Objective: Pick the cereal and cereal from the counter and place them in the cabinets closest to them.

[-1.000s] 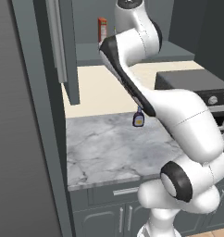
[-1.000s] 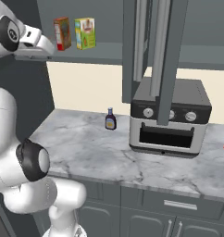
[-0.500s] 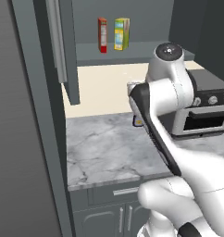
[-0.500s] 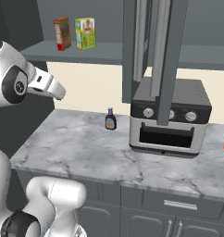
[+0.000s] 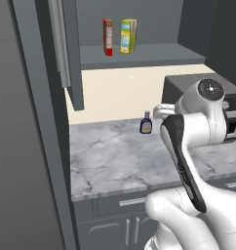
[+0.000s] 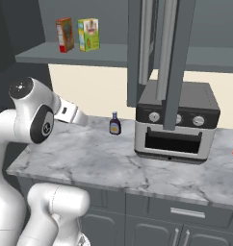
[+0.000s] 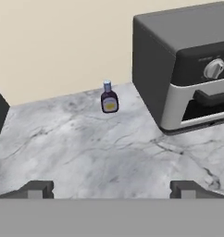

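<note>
Hovering w/ gripper (image 7: 111, 190) jaws wide apart, carrying nothing, over counter (image 7: 86, 157). Sitting at 12 o'clock: small bottle (image 7: 108, 98). Standing far up on cabinet shelf (image 5: 139, 52): cereal boxes (image 5: 108, 36) (image 5: 128, 35). Looking like placing done; prob needing retreat only.

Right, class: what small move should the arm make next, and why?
Probably retract and turn along the counter to seek the other cereal: the tool is open and empty, two cereal boxes stand on the cabinet shelf, and ahead lie a bottle and oven.
</note>
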